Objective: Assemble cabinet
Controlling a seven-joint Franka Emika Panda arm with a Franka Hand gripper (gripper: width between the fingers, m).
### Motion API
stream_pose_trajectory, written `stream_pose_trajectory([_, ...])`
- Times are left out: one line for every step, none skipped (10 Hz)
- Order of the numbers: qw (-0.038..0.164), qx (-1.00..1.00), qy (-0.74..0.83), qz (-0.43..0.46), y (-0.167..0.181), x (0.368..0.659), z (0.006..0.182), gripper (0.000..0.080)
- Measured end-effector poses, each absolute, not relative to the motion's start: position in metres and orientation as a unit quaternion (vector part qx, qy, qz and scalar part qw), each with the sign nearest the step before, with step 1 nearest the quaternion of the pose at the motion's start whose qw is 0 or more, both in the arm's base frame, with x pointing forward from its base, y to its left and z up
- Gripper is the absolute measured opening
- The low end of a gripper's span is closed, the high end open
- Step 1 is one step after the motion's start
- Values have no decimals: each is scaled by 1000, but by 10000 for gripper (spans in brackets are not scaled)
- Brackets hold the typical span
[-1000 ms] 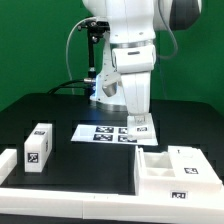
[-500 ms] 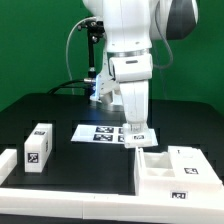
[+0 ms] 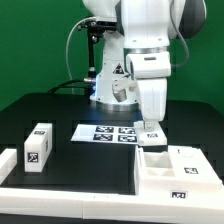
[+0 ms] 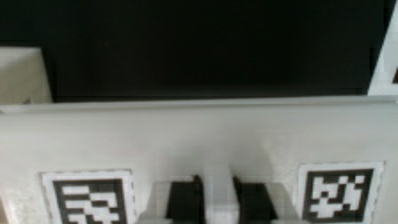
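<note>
The cabinet [image 3: 170, 168], a big white box body with open compartments and tags, lies at the front on the exterior view's right. My gripper [image 3: 150, 119] hangs just behind its far edge, shut on a small white tagged panel [image 3: 151, 129]. In the wrist view that panel [image 4: 196, 135] fills the near field, carrying a tag on each side. The dark fingers [image 4: 178, 200] pinch a thin white ridge of the panel at my gripper [image 4: 214, 200]. What lies under the panel is hidden.
The marker board [image 3: 100, 132] lies flat mid-table. A small white tagged block [image 3: 38, 146] stands on the exterior view's left. A low white border rail [image 3: 70, 196] runs along the front edge. The black table ends at a green backdrop behind.
The arm has shifted slightly toward the exterior view's right, the panel still just behind the cabinet's far edge. The jaws stay shut.
</note>
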State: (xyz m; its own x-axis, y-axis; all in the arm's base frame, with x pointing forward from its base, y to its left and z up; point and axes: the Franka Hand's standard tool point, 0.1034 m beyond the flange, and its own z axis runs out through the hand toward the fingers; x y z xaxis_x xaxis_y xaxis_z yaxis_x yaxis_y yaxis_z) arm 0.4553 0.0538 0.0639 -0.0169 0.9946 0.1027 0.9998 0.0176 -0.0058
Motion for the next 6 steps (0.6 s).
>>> stream_pose_trajectory([41,-703,-709,-33,54,455,62,67])
stream_pose_trajectory([41,-707,-705,-33,54,457,61,67])
stream_pose_trajectory([40,-708,-704,-33,54,459,62,67])
stream_pose_trajectory([39,-709,-704,-32,53,461,61,67])
stream_pose_trajectory([39,-711,-701,-33,52,465,60,67])
stream_pose_trajectory([40,-712,-700,-35,53,470,61,67])
